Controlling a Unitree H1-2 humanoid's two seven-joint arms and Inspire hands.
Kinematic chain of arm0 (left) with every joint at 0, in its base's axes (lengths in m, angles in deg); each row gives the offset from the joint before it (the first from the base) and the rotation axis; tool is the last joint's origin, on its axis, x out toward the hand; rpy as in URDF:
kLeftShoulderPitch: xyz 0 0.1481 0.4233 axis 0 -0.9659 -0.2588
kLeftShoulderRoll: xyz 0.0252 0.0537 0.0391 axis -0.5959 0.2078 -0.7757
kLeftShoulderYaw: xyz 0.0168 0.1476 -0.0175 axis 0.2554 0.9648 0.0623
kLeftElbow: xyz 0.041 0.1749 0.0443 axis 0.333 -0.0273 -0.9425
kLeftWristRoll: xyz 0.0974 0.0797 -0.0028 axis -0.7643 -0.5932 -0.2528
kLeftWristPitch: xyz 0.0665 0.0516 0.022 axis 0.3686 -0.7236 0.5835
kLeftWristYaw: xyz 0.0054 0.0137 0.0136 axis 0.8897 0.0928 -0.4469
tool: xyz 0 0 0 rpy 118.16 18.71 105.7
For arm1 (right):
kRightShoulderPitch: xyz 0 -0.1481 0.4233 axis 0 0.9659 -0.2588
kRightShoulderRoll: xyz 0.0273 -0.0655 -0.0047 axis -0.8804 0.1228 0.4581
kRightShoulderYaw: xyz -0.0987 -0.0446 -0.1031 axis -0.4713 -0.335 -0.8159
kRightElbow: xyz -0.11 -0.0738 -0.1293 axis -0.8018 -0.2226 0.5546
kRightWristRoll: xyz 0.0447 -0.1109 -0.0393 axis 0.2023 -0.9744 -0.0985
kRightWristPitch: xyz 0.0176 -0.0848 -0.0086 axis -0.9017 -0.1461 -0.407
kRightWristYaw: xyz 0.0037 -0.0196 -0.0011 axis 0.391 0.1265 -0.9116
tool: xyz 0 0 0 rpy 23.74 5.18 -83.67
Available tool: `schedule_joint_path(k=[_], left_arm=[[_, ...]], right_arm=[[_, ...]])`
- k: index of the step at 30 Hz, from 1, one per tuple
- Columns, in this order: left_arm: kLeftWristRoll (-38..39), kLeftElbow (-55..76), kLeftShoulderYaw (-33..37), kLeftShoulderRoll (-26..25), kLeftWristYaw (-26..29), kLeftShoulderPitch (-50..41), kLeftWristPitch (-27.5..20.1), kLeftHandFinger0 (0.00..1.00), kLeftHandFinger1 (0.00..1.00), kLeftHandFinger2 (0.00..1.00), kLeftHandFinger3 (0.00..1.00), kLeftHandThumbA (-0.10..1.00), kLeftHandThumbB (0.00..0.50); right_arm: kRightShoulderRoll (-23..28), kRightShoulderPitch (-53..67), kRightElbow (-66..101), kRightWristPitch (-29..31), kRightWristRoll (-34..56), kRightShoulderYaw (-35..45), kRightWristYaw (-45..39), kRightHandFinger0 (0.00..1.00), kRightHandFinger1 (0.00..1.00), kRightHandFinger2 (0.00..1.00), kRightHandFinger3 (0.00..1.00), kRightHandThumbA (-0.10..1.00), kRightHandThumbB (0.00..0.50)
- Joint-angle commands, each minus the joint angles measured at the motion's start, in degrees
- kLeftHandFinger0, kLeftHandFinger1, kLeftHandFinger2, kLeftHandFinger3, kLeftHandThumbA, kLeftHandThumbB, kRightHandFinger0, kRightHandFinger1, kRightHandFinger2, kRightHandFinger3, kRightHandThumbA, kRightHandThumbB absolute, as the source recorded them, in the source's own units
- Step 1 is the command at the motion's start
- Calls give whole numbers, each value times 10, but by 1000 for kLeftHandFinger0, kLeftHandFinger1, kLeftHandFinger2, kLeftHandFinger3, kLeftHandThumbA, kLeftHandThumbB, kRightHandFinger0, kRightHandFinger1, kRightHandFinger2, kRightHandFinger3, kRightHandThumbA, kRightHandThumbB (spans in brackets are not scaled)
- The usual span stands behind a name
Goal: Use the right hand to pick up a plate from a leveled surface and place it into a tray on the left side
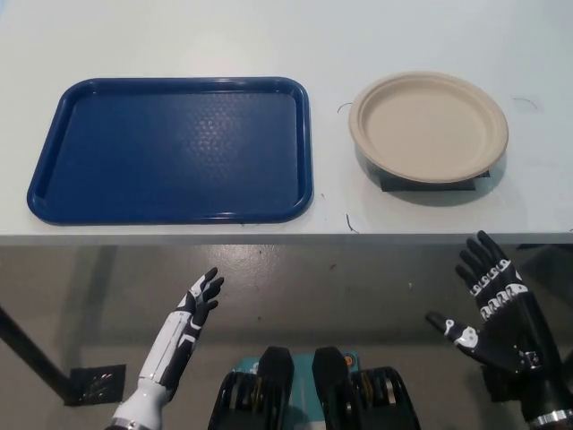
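The black right hand [495, 309] is held below the table edge, fingers spread, holding nothing. The white left hand [199, 303] is spread too. On the pale table [179, 36], a beige plate [428, 127] is set on a dark block [430, 182], beside an empty blue tray [172, 150].

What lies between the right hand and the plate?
Only bare table and its front edge, in the head view. The right hand hangs open below the edge; the plate rests on a dark riser.

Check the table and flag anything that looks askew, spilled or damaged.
Only one oddity: the plate sits on a dark block that peeks out under its near edge, raised off the table. The blue tray lies square and empty. No spills or damage visible.
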Motion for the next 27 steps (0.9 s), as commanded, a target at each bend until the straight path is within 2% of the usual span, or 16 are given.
schedule_joint_path(k=[1,6,9,19,27], left_arm=[[-10,12,1,-9,-6,17,-48,1000,1000,1000,1000,1000,107],[-12,11,1,-9,-4,17,-48,1000,1000,1000,1000,1000,115],[-10,11,1,-8,-5,17,-48,1000,1000,1000,1000,1000,95],[-8,11,1,-7,-7,19,-47,1000,1000,1000,1000,1000,92],[-7,16,1,-6,-7,18,-40,1000,1000,1000,1000,1000,101]], right_arm=[[-5,-61,75,-242,556,77,68,1000,1000,1000,1000,1000,325],[-13,-76,59,-252,553,87,77,1000,1000,1000,1000,1000,323],[-20,-82,45,-259,547,92,71,1000,1000,1000,1000,1000,320],[-34,-94,31,-275,539,99,70,1000,1000,1000,1000,1000,312],[-37,-105,23,-282,538,100,78,1000,1000,1000,1000,1000,310]])
